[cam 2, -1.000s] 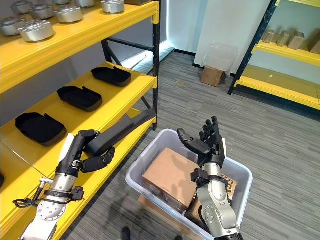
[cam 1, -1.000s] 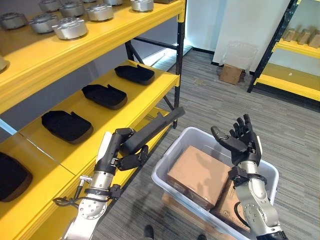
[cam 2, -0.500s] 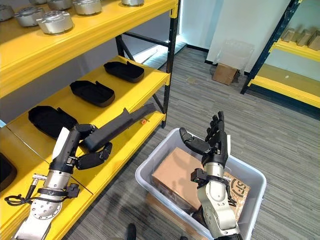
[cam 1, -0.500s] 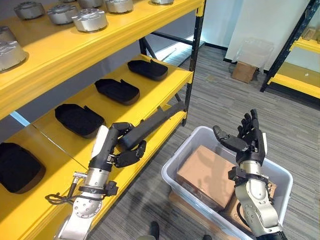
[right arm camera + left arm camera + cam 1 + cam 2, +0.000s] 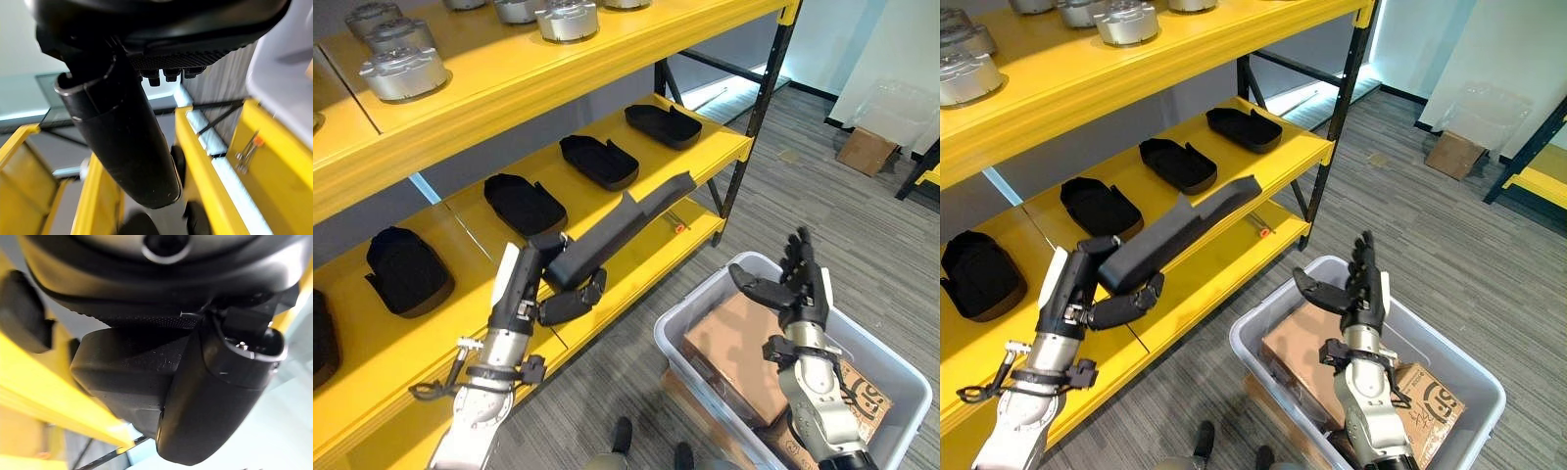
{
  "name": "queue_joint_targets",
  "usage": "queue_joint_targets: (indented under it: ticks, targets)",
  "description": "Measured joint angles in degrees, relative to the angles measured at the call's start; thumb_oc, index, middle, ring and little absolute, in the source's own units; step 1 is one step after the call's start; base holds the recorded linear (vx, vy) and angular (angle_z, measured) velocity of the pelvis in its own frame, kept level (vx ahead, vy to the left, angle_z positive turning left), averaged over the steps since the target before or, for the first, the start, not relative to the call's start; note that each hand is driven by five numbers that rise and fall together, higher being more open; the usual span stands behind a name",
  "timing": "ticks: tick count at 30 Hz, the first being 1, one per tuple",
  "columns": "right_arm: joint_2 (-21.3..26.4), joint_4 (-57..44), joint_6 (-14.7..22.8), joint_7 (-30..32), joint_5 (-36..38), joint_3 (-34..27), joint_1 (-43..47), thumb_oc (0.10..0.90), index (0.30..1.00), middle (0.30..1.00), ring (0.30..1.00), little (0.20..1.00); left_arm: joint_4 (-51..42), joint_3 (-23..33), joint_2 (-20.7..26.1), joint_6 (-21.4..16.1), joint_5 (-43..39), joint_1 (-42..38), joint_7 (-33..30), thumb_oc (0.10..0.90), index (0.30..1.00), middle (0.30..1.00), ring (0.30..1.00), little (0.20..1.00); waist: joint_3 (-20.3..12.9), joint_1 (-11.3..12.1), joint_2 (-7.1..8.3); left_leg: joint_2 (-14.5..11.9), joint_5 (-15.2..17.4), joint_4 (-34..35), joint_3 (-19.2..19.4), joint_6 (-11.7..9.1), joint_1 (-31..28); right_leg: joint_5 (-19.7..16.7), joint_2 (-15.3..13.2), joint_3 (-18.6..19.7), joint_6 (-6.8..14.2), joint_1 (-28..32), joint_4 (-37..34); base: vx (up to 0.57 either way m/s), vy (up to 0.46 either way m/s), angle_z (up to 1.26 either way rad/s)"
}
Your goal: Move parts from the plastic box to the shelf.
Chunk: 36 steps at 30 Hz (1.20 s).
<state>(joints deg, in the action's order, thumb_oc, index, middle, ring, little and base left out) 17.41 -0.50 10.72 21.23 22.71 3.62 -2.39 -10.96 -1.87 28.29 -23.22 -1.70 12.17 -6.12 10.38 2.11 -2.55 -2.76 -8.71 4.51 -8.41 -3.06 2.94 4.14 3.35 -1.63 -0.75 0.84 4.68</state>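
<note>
We see the left hand [image 5: 563,294] with its fingers and thumb curled round one end of a long black part [image 5: 622,223]. It holds the part up over the front edge of the yellow shelf [image 5: 636,201], near other black parts [image 5: 598,160] lying there. The right hand [image 5: 798,289] is up over the plastic box [image 5: 901,367], fingers straight, holding nothing. Brown boxes [image 5: 739,348] sit inside it.

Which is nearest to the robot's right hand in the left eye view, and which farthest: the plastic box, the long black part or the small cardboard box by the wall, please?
From the right hand:
1. Plastic box, directly below.
2. Long black part, across at the shelf, in the left hand.
3. Small cardboard box, far back on the floor.
</note>
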Motion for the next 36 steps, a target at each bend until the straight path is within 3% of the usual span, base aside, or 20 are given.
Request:
queue_joint_targets:
  ticks: [2,4,5,6,8,11,13,15,16,17,18,19,20,21,23,26,27,28,30,36]
  targets:
    - [0.56,0.00,0.05,0.03,0.01,-0.88,-0.05,0.900,1.000,1.000,1.000,1.000,1.71,-0.43,-0.09,0.00,1.02,-0.89,0.02,0.400,0.300,0.300,0.300,0.300,0.37,-0.50,-0.74,0.18,-0.48,0.01,1.63,-0.62,0.13,-1.81,-0.16,-1.47,-0.44,2.47,-3.54,-0.16,0.032,0.56]
    - [1.62,-0.02,0.20,-1.29,0.01,-2.02,-0.61,0.900,1.000,1.000,1.000,1.000,3.05,-1.71,-0.16,0.16,0.98,-4.65,-0.52,0.400,0.300,0.300,0.300,0.300,0.80,-0.27,-1.53,1.91,-4.55,0.04,8.85,-4.12,2.38,-3.18,-2.00,-7.30,-1.32,4.81,-7.48,-0.23,0.088,1.23]
    - [1.43,0.51,0.23,-2.69,0.03,0.01,0.09,0.900,1.000,1.000,1.000,1.000,3.79,-0.17,0.59,-0.29,2.24,-2.88,-2.48,0.400,0.300,0.300,0.300,0.300,1.60,1.29,-0.11,1.13,2.81,-2.22,13.59,-3.70,1.19,-4.06,-4.47,-8.74,-2.77,5.75,-8.65,-0.25,0.138,1.12]
    - [2.12,0.50,0.25,-3.74,0.06,0.55,1.27,0.900,1.000,1.000,1.000,1.000,5.59,2.12,0.80,-0.48,2.89,-1.47,-3.29,0.400,0.300,0.300,0.300,0.300,2.61,1.30,2.78,-1.41,5.45,-7.47,13.94,-6.84,0.41,-4.43,-8.92,-11.12,-2.25,5.79,-8.66,-0.25,0.216,0.76]
    - [3.09,0.31,0.30,-3.91,0.42,-0.68,1.93,0.900,1.000,1.000,1.000,1.000,6.30,6.19,0.00,-0.61,4.21,2.92,-3.41,0.400,0.300,0.300,0.300,0.300,2.43,1.16,2.19,-8.40,5.79,-8.88,17.80,-7.20,-3.22,-4.52,-10.27,-16.54,-1.09,8.83,-9.38,-0.18,0.231,1.18]
    - [3.78,-1.18,0.52,-3.72,0.48,-1.64,1.63,0.900,1.000,1.000,1.000,1.000,5.85,6.15,-0.28,-1.08,4.87,2.32,-4.19,0.400,0.300,0.300,0.300,0.300,1.23,1.09,-0.42,-11.24,-0.39,-8.34,24.10,-2.74,-3.00,-4.36,-10.90,-21.57,-0.69,10.51,-8.24,-0.12,0.234,1.28]
    - [3.36,-1.44,0.99,-3.75,0.48,-1.09,1.74,0.900,1.000,1.000,1.000,1.000,5.73,5.23,-0.19,-1.38,5.72,0.76,-5.06,0.400,0.300,0.300,0.300,0.300,0.92,0.49,-1.52,-8.18,-2.97,-6.37,25.42,-0.51,-3.25,-0.59,-14.38,-24.13,4.03,7.58,-0.41,-0.07,0.226,1.15]
    - [2.75,-1.39,1.05,-4.50,0.48,1.97,3.76,0.900,1.000,1.000,1.000,1.000,4.92,5.11,0.87,-1.81,6.58,-1.06,-7.65,0.400,0.300,0.300,0.300,0.300,0.64,0.77,-2.32,-5.87,-3.90,-0.91,24.72,-0.49,-2.90,0.41,-11.91,-23.65,5.32,3.89,-4.21,-0.03,0.291,1.21]
    - [2.86,-1.28,1.28,-4.72,0.45,2.46,4.18,0.900,1.000,1.000,1.000,1.000,5.13,4.65,1.05,-1.81,7.30,-2.41,-8.34,0.400,0.300,0.300,0.300,0.300,0.46,-0.14,-2.47,-4.57,-2.22,0.17,23.80,-1.56,-2.40,-4.12,-12.26,-21.91,4.32,4.31,-5.29,-0.09,0.354,0.89]
    - [2.86,-1.28,1.28,-4.72,0.45,2.46,4.18,0.900,1.000,1.000,1.000,1.000,5.13,4.65,1.05,-1.81,7.30,-2.41,-8.34,0.400,0.300,0.300,0.300,0.300,0.46,-0.14,-2.47,-4.57,-2.22,0.17,23.80,-1.56,-2.40,-4.12,-12.26,-21.91,4.32,4.31,-5.29,-0.08,0.427,0.70]
    - [0.98,0.56,1.30,-4.54,0.46,2.43,4.48,0.900,1.000,1.000,1.000,1.000,4.85,4.48,2.75,-2.84,8.93,-1.80,-9.74,0.400,0.300,0.300,0.300,0.300,0.28,3.25,-0.97,-5.88,3.44,-4.82,30.67,-0.81,-1.68,-5.94,-15.92,-22.93,5.26,4.85,-6.19,-0.05,0.331,0.37]
    - [0.77,0.34,1.42,-4.47,0.45,2.55,3.93,0.900,1.000,1.000,1.000,1.000,5.06,4.49,3.57,-2.99,8.94,-1.69,-10.11,0.400,0.300,0.300,0.300,0.300,0.24,2.51,0.05,-7.75,4.29,-7.41,31.95,-1.58,-1.38,-6.83,-17.32,-24.67,6.39,5.99,-6.75,-0.04,0.367,0.72]
    - [1.55,0.31,1.55,-4.45,0.42,2.31,3.55,0.900,1.000,1.000,1.000,1.000,5.13,4.42,3.45,-3.37,9.00,-1.56,-10.55,0.400,0.300,0.300,0.300,0.300,-0.16,1.18,-0.44,-9.61,3.41,-8.23,31.69,-2.20,-1.92,-6.75,-17.96,-25.95,8.38,7.19,-6.51,-0.02,0.281,0.93]
    - [2.97,0.52,1.67,-4.27,0.39,2.15,3.17,0.900,1.000,1.000,1.000,1.000,5.10,4.35,2.76,-3.51,9.28,-0.90,-10.72,0.400,0.300,0.300,0.300,0.300,-0.95,-0.13,-1.69,-9.92,4.99,-6.95,29.45,-5.38,-2.72,-6.57,-18.80,-26.77,10.25,7.97,-5.84,-0.02,0.392,0.72]
    - [0.59,1.01,1.81,-3.64,0.40,1.91,2.19,0.900,1.000,1.000,1.000,1.000,5.50,5.15,2.95,-3.43,9.39,0.27,-11.15,0.400,0.300,0.300,0.300,0.300,-1.42,0.14,1.51,-5.19,4.70,-4.89,30.24,-2.84,-3.43,-10.18,-22.65,-27.14,9.20,8.19,-6.60,0.00,0.379,0.35]
    - [-0.47,0.48,1.79,-3.47,0.40,2.27,2.21,0.900,1.000,1.000,1.000,1.000,5.97,5.73,3.10,-3.39,9.98,0.21,-11.00,0.400,0.300,0.300,0.300,0.300,-1.47,0.94,2.54,-1.77,3.99,-1.42,29.26,-0.05,-4.56,-14.92,-25.60,-27.40,9.05,7.97,-5.34,0.01,0.358,0.33]
    - [-0.96,0.53,1.74,-3.38,0.39,2.32,2.26,0.900,1.000,1.000,1.000,1.000,5.95,5.78,4.00,-3.41,11.04,0.23,-10.88,0.400,0.300,0.300,0.300,0.300,-1.47,1.65,2.53,-1.35,4.36,-0.86,27.84,1.41,-5.28,-11.83,-25.05,-27.39,12.43,7.99,-5.12,0.03,0.426,0.54]
    - [-1.57,0.43,1.75,-3.31,0.30,2.38,2.41,0.900,1.000,1.000,1.000,1.000,5.95,6.10,5.01,-3.49,11.04,0.09,-10.83,0.400,0.300,0.300,0.300,0.300,-1.54,2.11,3.23,-0.78,4.42,-0.86,27.14,1.47,-5.19,-11.40,-22.64,-27.22,12.70,8.98,-7.87,0.03,0.357,0.53]
    - [-1.80,0.32,1.75,-2.24,-0.16,2.29,2.79,0.900,1.000,1.000,1.000,1.000,5.98,6.50,5.76,-3.93,11.05,-0.15,-10.64,0.400,0.300,0.300,0.300,0.300,-1.70,3.57,4.39,1.13,4.84,-0.60,26.80,1.34,-5.20,-12.11,-23.21,-31.47,11.88,10.58,-9.41,0.02,0.219,0.34]
    - [-3.76,0.30,1.33,0.03,-0.20,0.97,2.49,0.900,1.000,1.000,1.000,1.000,3.16,6.71,6.90,-6.02,11.00,-1.01,-8.67,0.400,0.300,0.300,0.300,0.300,-1.80,2.80,4.00,2.39,4.93,-0.07,23.25,3.00,-5.26,-14.14,-25.40,-30.87,9.80,9.60,-3.31,0.01,0.205,0.30]
